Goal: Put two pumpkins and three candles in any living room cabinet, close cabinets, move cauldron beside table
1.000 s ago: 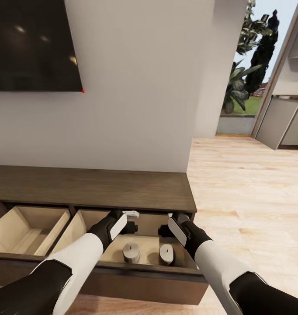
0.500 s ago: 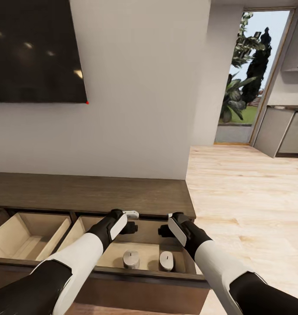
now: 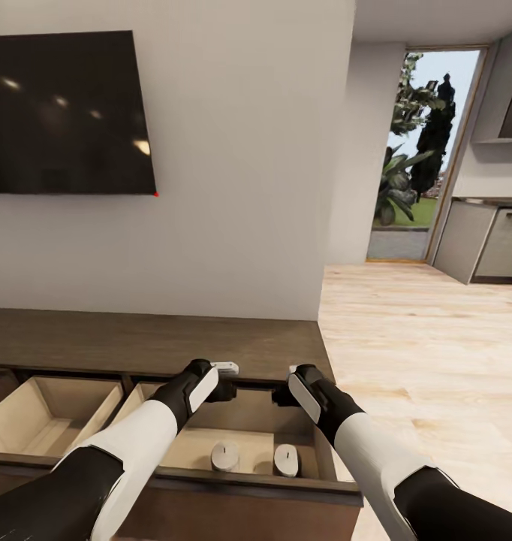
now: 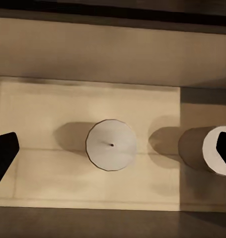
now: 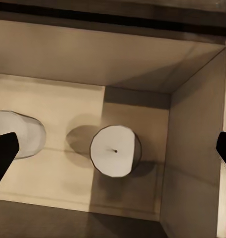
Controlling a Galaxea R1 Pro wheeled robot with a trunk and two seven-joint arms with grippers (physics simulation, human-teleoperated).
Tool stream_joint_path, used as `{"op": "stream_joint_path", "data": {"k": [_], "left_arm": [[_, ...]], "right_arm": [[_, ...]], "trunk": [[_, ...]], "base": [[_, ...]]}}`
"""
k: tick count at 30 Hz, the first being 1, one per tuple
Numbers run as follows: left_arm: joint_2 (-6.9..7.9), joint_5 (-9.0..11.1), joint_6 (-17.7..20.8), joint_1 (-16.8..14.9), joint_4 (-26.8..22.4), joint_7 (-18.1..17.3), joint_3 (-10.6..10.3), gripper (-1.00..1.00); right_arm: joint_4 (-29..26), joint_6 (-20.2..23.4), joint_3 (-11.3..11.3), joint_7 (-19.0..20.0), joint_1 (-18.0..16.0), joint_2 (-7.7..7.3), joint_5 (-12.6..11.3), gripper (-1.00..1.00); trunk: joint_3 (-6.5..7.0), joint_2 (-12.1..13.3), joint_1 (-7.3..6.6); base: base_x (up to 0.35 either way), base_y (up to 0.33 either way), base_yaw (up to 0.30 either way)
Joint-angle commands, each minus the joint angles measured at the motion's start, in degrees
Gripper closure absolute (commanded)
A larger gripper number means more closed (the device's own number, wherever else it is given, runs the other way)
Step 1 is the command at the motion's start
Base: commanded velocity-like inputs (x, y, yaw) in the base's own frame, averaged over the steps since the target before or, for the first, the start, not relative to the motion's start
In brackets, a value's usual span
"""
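Head view: both arms reach over the open right drawer [image 3: 316,451] of the cabinet [image 3: 158,342]. Left jaws [image 3: 227,391] & right jaws [image 3: 278,396] hang above it, nothing visibly held; how far open, can't tell from here. Two candles stand in the drawer below the jaws: one [image 3: 225,456] under the left, one [image 3: 287,460] under the right. The left drawer [image 3: 53,406] is open too, looks bare as far as seen.

Left wrist: jaws wide apart, empty. A candle [image 4: 111,145] sits straight ahead between the tips [image 4: 2,153], the other [image 4: 206,148] by the far tip.

Right wrist: jaws wide apart, empty. One candle [image 5: 114,150] ahead between the tips [image 5: 3,151], near the drawer wall [image 5: 192,148]; the second [image 5: 21,133] by one tip.

Progress, my read: 2 of 3 candles stowed. Left to do: 3rd candle, both pumpkins, shut drawers, cauldron to table.
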Motion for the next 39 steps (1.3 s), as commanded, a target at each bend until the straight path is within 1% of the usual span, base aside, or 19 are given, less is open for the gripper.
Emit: {"op": "stream_joint_path", "data": {"k": [1, 11, 18, 25, 32, 35, 39], "left_arm": [[0.06, 0.6, 0.2, 0.0, -0.1, 0.5, -0.4, -1.00], [0.28, 0.6, 0.2, 0.0, -0.1, 0.5, -0.3, -1.00], [0.87, 0.4, 0.2, 0.0, -0.2, 0.5, -0.4, -1.00], [1.37, 0.3, 0.2, 0.0, -0.3, 0.4, -0.2, -1.00], [2.18, 0.3, 0.2, 0.1, -0.3, 0.4, -0.1, -1.00], [2.27, 0.3, 0.2, 0.1, -0.3, 0.3, -0.1, -1.00], [2.30, 0.3, 0.2, 0.1, -0.2, 0.4, -0.1, -1.00]], "right_arm": [[-0.1, 0.1, 0.4, -0.5, 0.0, -0.04, -0.6, -1.00], [-0.1, 0.0, 0.4, -0.5, 0.0, -0.11, -0.6, -1.00], [-0.1, -0.1, 0.4, -0.5, 0.0, -0.19, -0.6, -1.00], [-0.2, -2.1, 0.4, -0.5, 0.0, -0.22, -0.5, -1.00], [-0.2, -2.9, 0.4, -0.5, 0.0, -0.22, -0.5, -1.00], [-0.2, -3.6, 0.4, -0.5, 0.0, -0.22, -0.5, -1.00], [-0.4, -4.0, 0.4, -0.5, 0.0, -0.22, -0.5, -1.00]], "trunk": [[0.17, 0.0, -0.03], [2.35, 0.4, -0.43], [3.61, 3.2, -1.97], [4.86, 6.0, -3.50], [6.12, 8.8, -5.04], [6.68, 10.0, -5.70], [7.56, 11.6, -6.58]], "base": [[0.000, 0.000, 0.000], [0.000, 0.000, 0.000], [0.000, 0.000, 0.000], [-0.020, 0.000, 0.000], [-0.266, 0.000, 0.000], [-0.232, 0.000, 0.050], [-0.055, 0.000, 0.196]]}}
